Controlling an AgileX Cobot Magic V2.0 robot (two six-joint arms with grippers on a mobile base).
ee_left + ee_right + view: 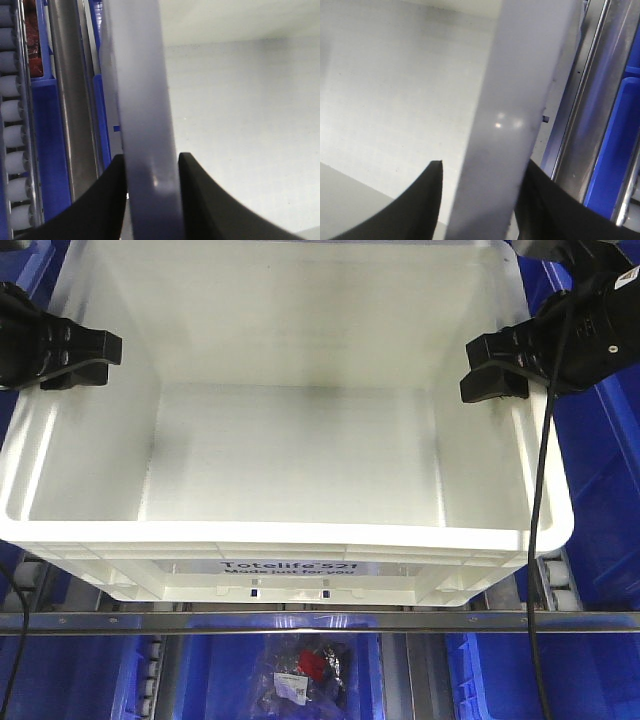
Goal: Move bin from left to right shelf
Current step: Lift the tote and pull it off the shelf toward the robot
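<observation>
White plastic bin [290, 535] is gripped: left hand [93, 357] clamps one side wall between its fingers, right hand [487, 368] the opposite.

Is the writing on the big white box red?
No, the print on the front of the bin is black.

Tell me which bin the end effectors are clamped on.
The white bin, printed Totelife 521; the blue bins around it are untouched.
</observation>
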